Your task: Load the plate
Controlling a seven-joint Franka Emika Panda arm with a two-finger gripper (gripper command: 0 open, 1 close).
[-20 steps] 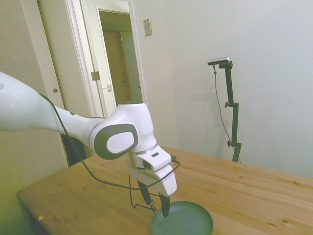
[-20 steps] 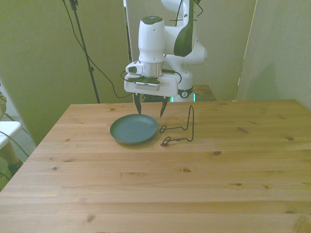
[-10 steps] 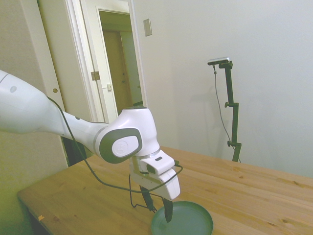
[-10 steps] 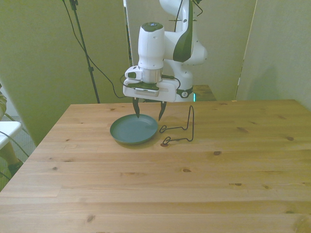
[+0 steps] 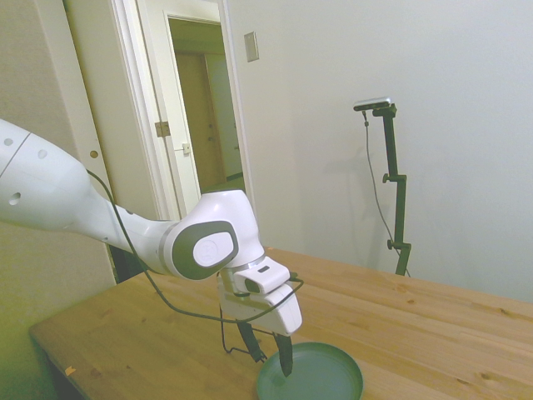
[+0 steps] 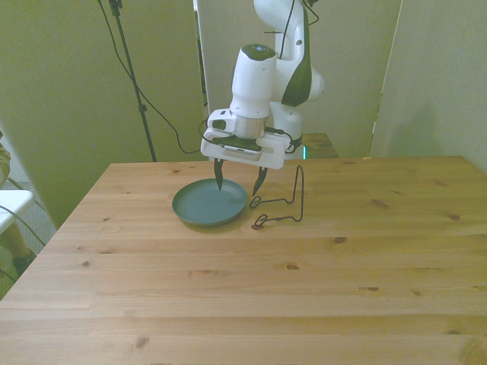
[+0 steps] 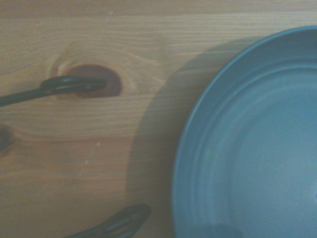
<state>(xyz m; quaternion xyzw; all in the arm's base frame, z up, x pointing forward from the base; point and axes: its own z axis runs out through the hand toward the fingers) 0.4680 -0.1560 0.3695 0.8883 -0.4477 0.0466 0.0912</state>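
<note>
The teal-green plate (image 6: 207, 204) lies flat on the wooden table, toward the front view's left; the side view has the plate (image 5: 316, 379) at its bottom edge. My gripper (image 6: 238, 188) hangs open just above it, tilted a little. One finger points down over the plate's inside and the other stands just past its rim on the front view's right. From the side, the gripper (image 5: 271, 364) is at the plate's far-left rim. Close up in the wrist view, the plate (image 7: 247, 148) rim curves past bare wood.
A thin black wire rack (image 6: 285, 200) stands upright beside the plate on the front view's right, close to the outer finger; its feet (image 7: 64, 85) show in the wrist view. The wooden table (image 6: 304, 289) stretches wide toward the camera.
The hand has shifted slightly toward the front view's right and tilted, with its fingertips a bit lower over the plate's rim. The plate and rack have not moved.
</note>
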